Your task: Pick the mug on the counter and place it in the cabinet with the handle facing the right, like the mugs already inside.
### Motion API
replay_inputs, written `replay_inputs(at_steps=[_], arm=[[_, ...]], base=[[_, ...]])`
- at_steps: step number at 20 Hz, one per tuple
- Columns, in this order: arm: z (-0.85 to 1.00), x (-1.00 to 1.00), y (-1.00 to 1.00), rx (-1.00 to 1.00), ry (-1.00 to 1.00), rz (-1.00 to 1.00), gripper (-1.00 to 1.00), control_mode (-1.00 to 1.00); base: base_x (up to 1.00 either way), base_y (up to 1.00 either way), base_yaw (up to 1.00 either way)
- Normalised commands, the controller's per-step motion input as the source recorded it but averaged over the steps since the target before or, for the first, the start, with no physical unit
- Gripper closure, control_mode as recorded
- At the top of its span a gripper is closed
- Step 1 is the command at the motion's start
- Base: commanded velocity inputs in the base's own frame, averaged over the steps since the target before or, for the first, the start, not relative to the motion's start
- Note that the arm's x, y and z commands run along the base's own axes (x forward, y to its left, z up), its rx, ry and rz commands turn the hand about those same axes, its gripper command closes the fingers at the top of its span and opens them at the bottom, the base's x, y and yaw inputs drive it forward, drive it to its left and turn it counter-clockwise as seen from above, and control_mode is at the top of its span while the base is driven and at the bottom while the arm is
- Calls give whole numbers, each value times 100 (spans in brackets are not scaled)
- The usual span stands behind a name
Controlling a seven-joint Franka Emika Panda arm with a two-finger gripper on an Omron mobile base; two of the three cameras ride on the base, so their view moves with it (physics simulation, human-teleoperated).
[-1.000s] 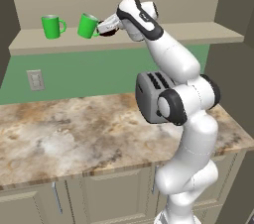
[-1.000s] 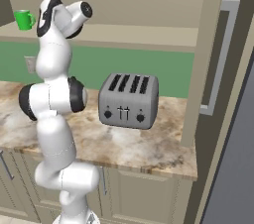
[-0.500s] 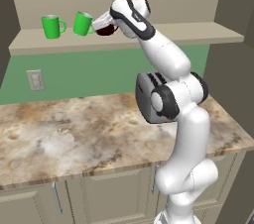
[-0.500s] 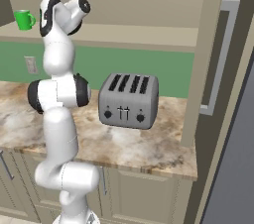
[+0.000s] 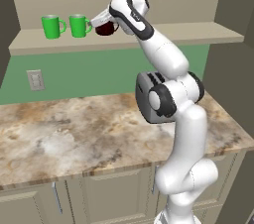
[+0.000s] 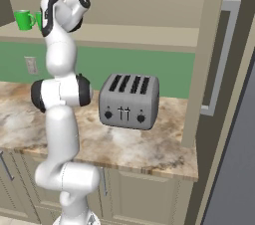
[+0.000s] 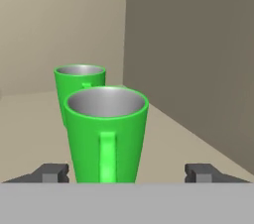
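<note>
Two green mugs on cabinet (image 5: 163,33), gripper (image 7: 128,172) now spread, mug (image 7: 106,131) released

Both base views look forward and down from behind the white arm (image 5: 168,69), sharing the marbled beige-brown stone bench (image 5: 74,129) and the long open beige wall shelf (image 5: 198,32). The hand view sits close behind a bright green grey-inside mug (image 7: 106,134) on that shelf.

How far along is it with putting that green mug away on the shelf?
Done: the mug stands upright in the cabinet beside another green mug, its handle pointing right like that one's. In hand: nothing; the gripper is open, fingertips clear of the mug. Left: probably only backing the arm away.
</note>
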Motion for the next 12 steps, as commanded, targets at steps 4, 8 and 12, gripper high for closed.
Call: replay_inputs(at_steps=[4, 8, 12], arm=[[-3, 0, 0, 0, 0, 0, -100, -100], [-7, -2, 0, 0, 0, 0, -100, -100], [-2, -24, 0, 0, -1, 0, -100, -100]], base=[[0, 0, 0], [0, 0, 0], [0, 0, 0]])
